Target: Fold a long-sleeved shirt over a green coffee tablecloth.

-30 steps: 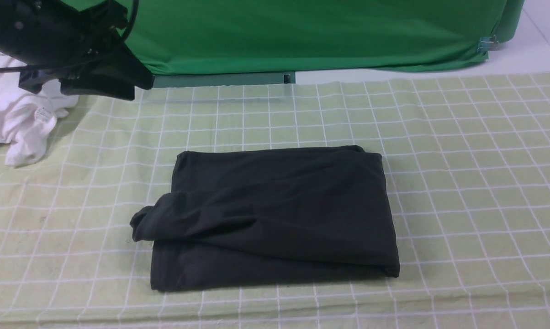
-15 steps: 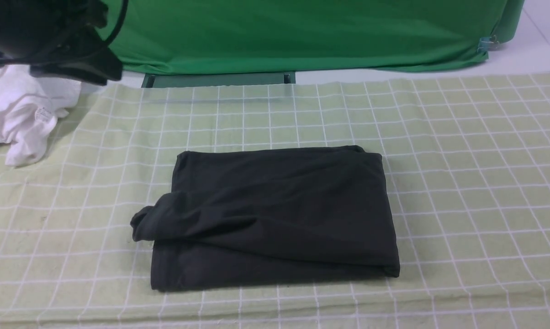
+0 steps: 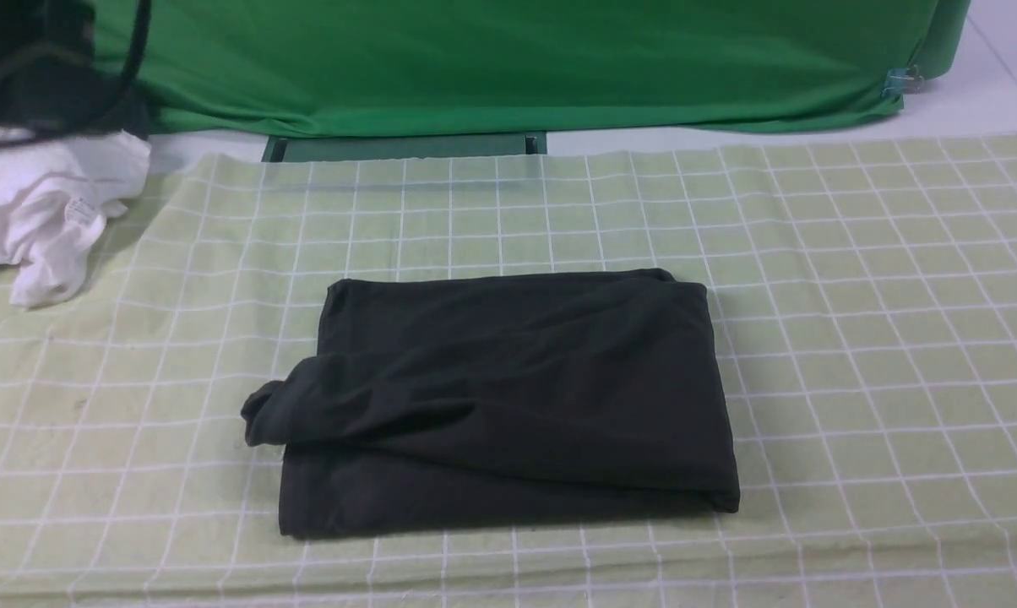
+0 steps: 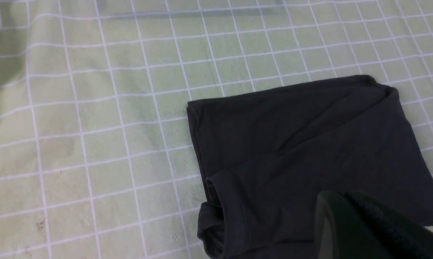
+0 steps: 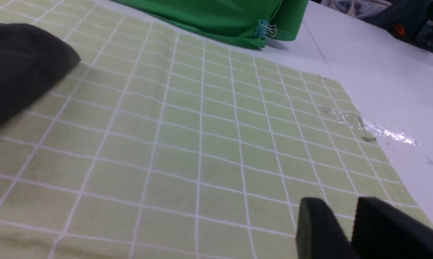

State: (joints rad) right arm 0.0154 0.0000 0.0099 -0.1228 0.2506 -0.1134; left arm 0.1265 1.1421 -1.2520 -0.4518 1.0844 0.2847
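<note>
The long-sleeved shirt [image 3: 508, 397] lies folded into a black rectangle in the middle of the green coffee tablecloth [image 3: 855, 295]. One sleeve cuff [image 3: 263, 414] sticks out at its left side. No logo or neck label shows. My left arm [image 3: 44, 76] is a dark mass in the far left corner, well away from the shirt. In the left wrist view the left gripper [image 4: 340, 196] hangs above the shirt [image 4: 310, 144], fingers together and empty. My right gripper [image 5: 346, 210] is part open over bare cloth [image 5: 202, 144], to the right of the shirt's corner [image 5: 18, 64].
A crumpled white garment [image 3: 35, 219] lies at the far left edge. Plain vivid green fabric [image 3: 517, 59] hangs along the back, held by a binder clip [image 5: 265, 28]. White tabletop [image 5: 382, 72] with a strip of clear tape [image 5: 364, 126] borders the cloth on the right.
My left arm has drawn back up and to the left, from over the cloth's far left corner to the frame's edge. The shirt has not moved.
</note>
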